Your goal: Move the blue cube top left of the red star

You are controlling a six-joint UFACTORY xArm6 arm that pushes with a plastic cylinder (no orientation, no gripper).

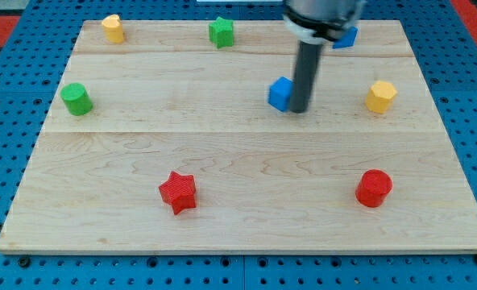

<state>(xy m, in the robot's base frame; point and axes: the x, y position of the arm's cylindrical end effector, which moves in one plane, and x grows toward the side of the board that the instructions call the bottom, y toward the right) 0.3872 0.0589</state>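
Nearest the view's bottom, you had the red star [178, 192] at lower left of the wooden board [246, 225], its points spread flat with one point aimed toward the view's top, and the red cylinder [374, 188] upright at lower right. Farther up, in the middle band, the blue cube [280, 93] sat a little right of centre, well apart from the star and up to its right; it looked a plain, glossy blue with a lighter top face, one corner edge turned toward you, and no long axis to speak of. My tip [300, 109] stood on the board touching the cube's right side; the rod carries no hand, so there was nothing to hold or to spread. At the same depth you had the green cylinder [76, 98] at far left and the yellow hexagonal block [380, 97] at right. Along the view's top lay the yellow block [113, 28] at left, the green star [221, 32] near centre, and a second blue block [347, 37], partly hidden behind the arm. No writing or labels could be read anywhere.
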